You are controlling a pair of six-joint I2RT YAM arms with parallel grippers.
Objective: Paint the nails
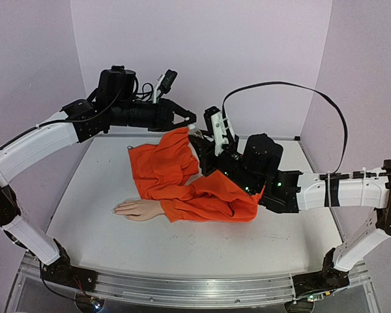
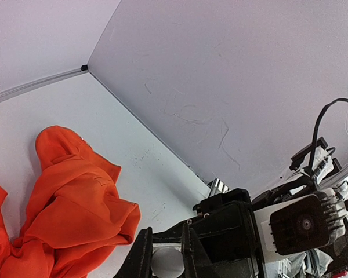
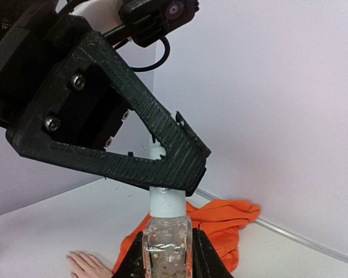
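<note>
1. Pinching bottle (image 3: 169, 236) upright in right claw (image 3: 169, 256), left claw (image 2: 165, 259) clamped on its white cap (image 3: 165, 202); guessing uncapping stage.
2. Nails (image 1: 116, 209) down on tabletop (image 1: 182, 251), close together, probably unpainted.
3. All painting left to do.

Bright, even light — faint shadows

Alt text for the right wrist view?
The right gripper holds a clear bottle upright while the left gripper clamps its white cap from above. Behind lie an orange sleeve and a pale mannequin hand on the table.
</note>
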